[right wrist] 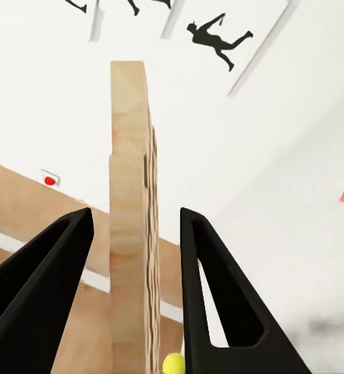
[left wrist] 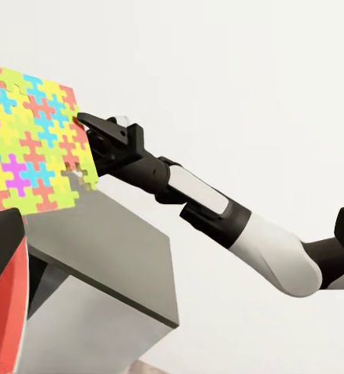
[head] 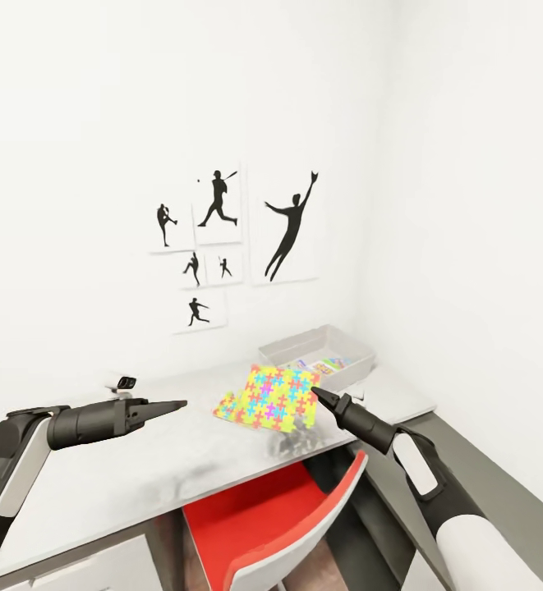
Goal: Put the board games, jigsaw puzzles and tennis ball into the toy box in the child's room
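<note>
The pale grey table (head: 140, 468) carries a clear toy box (head: 320, 351) at its far corner.

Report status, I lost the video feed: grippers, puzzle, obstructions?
Right gripper pinching jigsaw puzzle by its edge, lifted above the table. Left gripper free, jaws unclear. Toy box just beyond, path looks open.

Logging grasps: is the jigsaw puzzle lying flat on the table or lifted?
Lifted: the jigsaw puzzle hangs tilted above the table, its shadow beneath, gripped at its edge by the right hand.
</note>
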Controlling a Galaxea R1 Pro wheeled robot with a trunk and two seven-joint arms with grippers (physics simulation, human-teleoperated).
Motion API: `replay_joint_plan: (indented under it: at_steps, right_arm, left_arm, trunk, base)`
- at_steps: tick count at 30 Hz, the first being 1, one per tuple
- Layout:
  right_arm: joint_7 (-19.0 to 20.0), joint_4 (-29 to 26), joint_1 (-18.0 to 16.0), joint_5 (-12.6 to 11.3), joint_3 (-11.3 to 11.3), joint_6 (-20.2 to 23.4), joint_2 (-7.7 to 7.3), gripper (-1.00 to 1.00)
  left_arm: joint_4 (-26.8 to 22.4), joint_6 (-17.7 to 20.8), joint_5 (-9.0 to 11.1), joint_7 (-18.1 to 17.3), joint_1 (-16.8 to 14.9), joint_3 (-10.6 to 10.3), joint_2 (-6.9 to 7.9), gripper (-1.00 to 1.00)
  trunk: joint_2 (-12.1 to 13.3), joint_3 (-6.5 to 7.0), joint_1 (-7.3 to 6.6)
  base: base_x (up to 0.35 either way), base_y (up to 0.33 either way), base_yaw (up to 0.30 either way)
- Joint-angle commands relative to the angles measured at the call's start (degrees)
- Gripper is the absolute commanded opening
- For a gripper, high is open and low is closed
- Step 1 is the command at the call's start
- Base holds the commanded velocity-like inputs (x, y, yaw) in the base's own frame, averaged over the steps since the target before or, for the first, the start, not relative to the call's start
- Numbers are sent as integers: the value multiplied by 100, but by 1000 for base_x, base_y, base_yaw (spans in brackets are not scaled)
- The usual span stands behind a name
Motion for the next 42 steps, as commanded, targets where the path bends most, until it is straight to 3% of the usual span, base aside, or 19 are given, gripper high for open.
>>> replay_joint_plan:
  at_steps: [1,42]
  right_arm:
    - [5,2,-2,-23,-8,32,1,-100]
    - [41,19,-2,-30,-13,24,1,-100]
  left_arm:
    - [2,41,13,-8,-2,0,1,100]
    - [3,41,13,-9,-2,-3,0,100]
  trunk:
    - [-3,-2,5]
    - [-3,-2,5]
  base:
    - [267,156,0]
    - [249,0,0]
